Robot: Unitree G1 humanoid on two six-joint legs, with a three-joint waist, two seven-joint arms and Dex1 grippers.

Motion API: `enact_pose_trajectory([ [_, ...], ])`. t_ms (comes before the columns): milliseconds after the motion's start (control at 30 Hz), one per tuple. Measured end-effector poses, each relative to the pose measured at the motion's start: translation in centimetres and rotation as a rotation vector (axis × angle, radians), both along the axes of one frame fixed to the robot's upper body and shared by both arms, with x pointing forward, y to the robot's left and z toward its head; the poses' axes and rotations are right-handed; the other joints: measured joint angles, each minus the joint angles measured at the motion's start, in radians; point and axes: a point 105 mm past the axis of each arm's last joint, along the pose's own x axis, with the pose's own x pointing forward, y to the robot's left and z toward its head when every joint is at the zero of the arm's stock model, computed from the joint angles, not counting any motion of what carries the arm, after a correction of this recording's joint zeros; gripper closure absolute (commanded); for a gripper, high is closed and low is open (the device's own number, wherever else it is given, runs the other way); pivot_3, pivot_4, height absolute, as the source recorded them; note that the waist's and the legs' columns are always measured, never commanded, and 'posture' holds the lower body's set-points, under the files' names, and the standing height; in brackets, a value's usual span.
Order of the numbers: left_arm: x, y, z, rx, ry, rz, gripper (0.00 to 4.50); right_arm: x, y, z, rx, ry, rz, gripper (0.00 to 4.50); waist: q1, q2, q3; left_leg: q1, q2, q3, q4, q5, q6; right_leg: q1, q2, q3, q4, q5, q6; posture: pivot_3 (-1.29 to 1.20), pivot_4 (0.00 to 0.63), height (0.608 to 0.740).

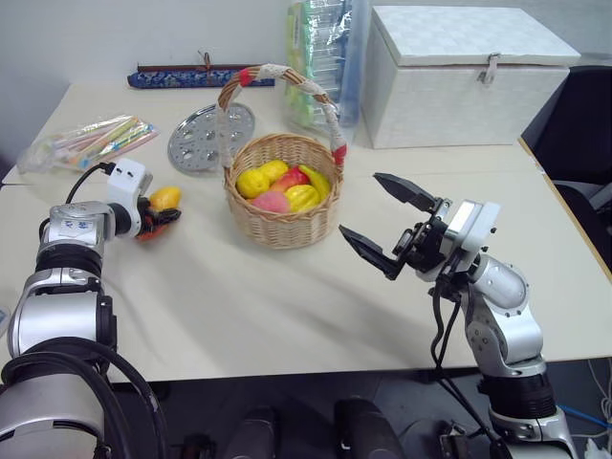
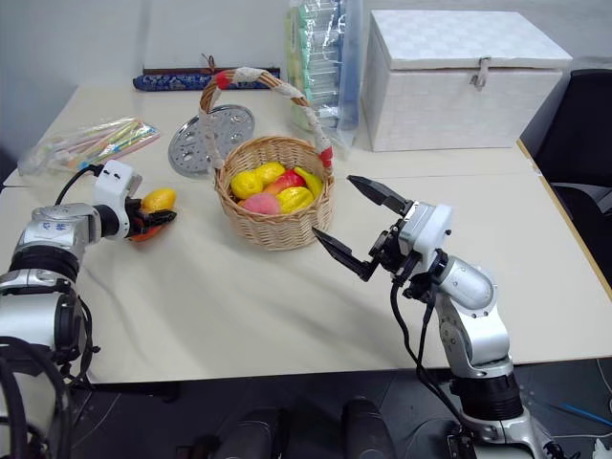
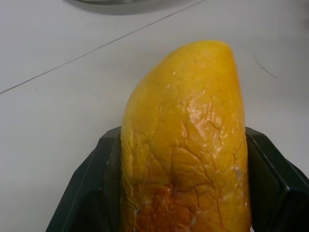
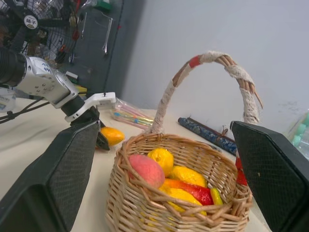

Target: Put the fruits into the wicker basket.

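Left gripper (image 1: 164,212): fingers closed around mango (image 1: 165,198), left of wicker basket (image 1: 280,206).
Right gripper (image 1: 387,222): fingers wide apart, empty.

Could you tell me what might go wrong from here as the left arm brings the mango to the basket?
The mango sits between the left gripper fingers with most of it sticking out, so it could slip. The wicker basket has a tall handle that the arm might catch. The open right gripper hovers beside the basket and could crowd it.

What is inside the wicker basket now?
The wicker basket holds yellow fruits, a pink peach and a red fruit. Anything beneath them is covered.
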Motion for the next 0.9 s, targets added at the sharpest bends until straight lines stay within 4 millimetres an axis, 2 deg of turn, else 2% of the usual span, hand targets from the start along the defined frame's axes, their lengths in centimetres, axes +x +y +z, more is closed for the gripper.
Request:
enact_pose_trajectory([
  [33, 0.0, -0.3, 1.0, -0.041, -0.044, -0.033, 1.82, -0.1, 0.0, 0.0, 0.002, 0.002, -0.005, 0.0, 0.001, -0.001, 0.0, 0.0, 0.0, 0.0, 0.0, 0.0, 0.0, 0.0, 0.0, 0.0, 0.0, 0.0, 0.0, 0.0, 0.15, 0.74],
  [133, -0.6, -2.3, 6.0, -0.112, -0.239, -0.246, 1.82, 0.0, -0.2, 0.0, 0.006, 0.016, -0.023, 0.0, 0.002, -0.002, 0.001, -0.001, 0.0, -0.001, 0.0, 0.0, 0.0, 0.0, -0.002, -0.001, -0.001, 0.0, 0.0, 0.0, 0.15, 0.74],
  [167, -1.7, -3.6, 8.3, -0.099, -0.314, -0.381, 1.82, 0.0, -0.2, 0.1, 0.009, 0.016, -0.027, 0.0, 0.001, -0.002, 0.001, -0.002, 0.0, -0.001, 0.0, 0.0, 0.0, 0.0, -0.005, 0.0, -0.002, 0.001, 0.0, 0.0, 0.15, 0.74],
  [200, -2.9, -4.6, 9.6, -0.08, -0.348, -0.486, 1.82, 0.0, -0.2, 0.1, 0.01, 0.017, -0.03, 0.0, 0.0, -0.002, 0.001, -0.001, 0.0, 0.0, 0.0, -0.001, 0.0, 0.0, -0.007, 0.001, -0.002, 0.001, 0.0, 0.0, 0.15, 0.74],
  [267, -4.9, -6.2, 10.5, -0.06, -0.345, -0.63, 1.82, 0.1, -0.3, 0.1, 0.014, 0.025, -0.04, 0.0, -0.003, -0.001, 0.001, -0.001, 0.0, 0.0, 0.0, -0.001, 0.0, 0.0, -0.007, 0.001, -0.002, 0.001, 0.0, 0.0, 0.15, 0.74],
  [333, -6.5, -8.9, 9.6, -0.034, -0.269, -0.756, 1.82, 0.5, -0.8, 0.3, 0.035, 0.031, -0.065, 0.0, -0.003, 0.0, 0.002, 0.0, 0.0, 0.0, 0.0, -0.001, 0.0, 0.0, -0.007, 0.003, -0.001, 0.001, 0.0, 0.0, 0.15, 0.74],
  [367, -6.8, -10.9, 9.3, -0.056, -0.247, -0.807, 1.82, 1.0, -1.2, 0.7, 0.065, 0.037, -0.086, 0.0, 0.0, 0.0, 0.002, 0.0, 0.0, -0.001, 0.002, -0.001, 0.0, 0.001, -0.007, 0.005, -0.001, 0.001, 0.0, 0.0, 0.15, 0.74],
  [433, -6.5, -14.9, 9.4, -0.143, -0.252, -0.836, 1.82, 1.8, -1.2, 2.1, 0.149, 0.029, -0.102, 0.0, 0.012, 0.0, 0.002, -0.001, 0.0, -0.004, 0.006, 0.0, 0.0, 0.002, -0.006, 0.007, -0.002, 0.001, 0.0, 0.0, 0.15, 0.74],
  [500, -4.9, -17.6, 10.1, -0.224, -0.297, -0.747, 1.82, 2.1, -1.3, 2.6, 0.169, 0.035, -0.108, 0.0, 0.024, 0.0, 0.002, 0.0, 0.0, -0.004, 0.007, -0.001, 0.0, 0.003, 0.0, 0.007, -0.001, 0.001, 0.0, 0.0, 0.15, 0.74],
  [533, -4.2, -18.2, 10.0, -0.245, -0.308, -0.694, 1.47, 2.2, -1.4, 2.6, 0.173, 0.051, -0.113, 0.0, 0.024, 0.0, 0.002, 0.0, 0.0, -0.004, 0.008, -0.001, 0.001, 0.003, 0.0, 0.008, -0.001, 0.001, 0.0, 0.0, 0.15, 0.74],
  [600, -3.6, -18.5, 9.2, -0.264, -0.302, -0.624, 0.88, 3.3, -1.9, 1.8, 0.167, 0.136, -0.162, 0.0, 0.019, 0.0, 0.002, 0.0, -0.001, -0.002, 0.006, -0.001, 0.001, 0.001, 0.001, 0.01, 0.0, 0.001, 0.0, 0.0, 0.15, 0.74],
  [700, -3.7, -18.1, 7.7, -0.271, -0.27, -0.589, 0.03, 4.8, -3.3, 1.1, 0.176, 0.238, -0.222, 0.0, 0.003, 0.0, 0.002, 0.001, -0.001, -0.002, 0.002, -0.001, 0.001, -0.002, 0.001, 0.011, 0.001, 0.002, 0.0, 0.0, 0.15, 0.74],
  [800, -4.0, -17.4, 7.4, -0.26, -0.29, -0.58, 0.03, 5.4, -3.4, 1.6, 0.146, 0.251, -0.191, 0.0, -0.009, 0.0, 0.002, 0.001, -0.001, -0.002, 0.0, -0.001, 0.001, -0.005, 0.001, 0.013, 0.001, 0.002, 0.0, 0.0, 0.15, 0.74],
  [900, -6.3, -16.4, 8.7, -0.253, -0.394, -0.677, 0.03, 6.3, -3.5, 1.2, 0.048, 0.306, -0.127, 0.0, -0.011, 0.0, 0.002, 0.001, -0.001, -0.002, -0.001, -0.002, 0.0, -0.008, 0.001, 0.016, -0.002, 0.002, 0.0, 0.0, 0.15, 0.74],
])
